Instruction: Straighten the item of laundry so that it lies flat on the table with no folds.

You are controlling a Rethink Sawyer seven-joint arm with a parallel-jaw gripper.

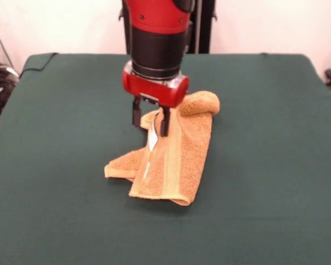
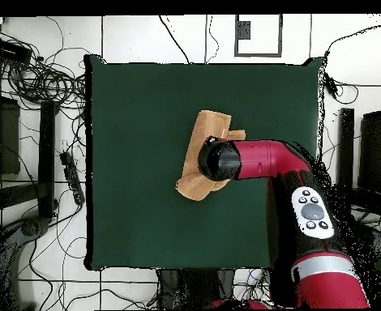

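1 crumpled towel (image 1: 176, 160) lies mid-worktop (image 1: 265, 221), folded over itself. My pincer (image 1: 150, 122) hovers open over its raised fold. It looks light, limp terry; I judge a corner the best hold.

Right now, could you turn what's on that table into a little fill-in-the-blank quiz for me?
1. The towel lies on a table covered in dark ____ cloth.
2. The towel is not flat; it is ____ over itself.
3. The pincer hangs from a red and ____ arm.
4. A small ____ label shows on the towel just below the pincer.

Missing words: green; folded; black; white
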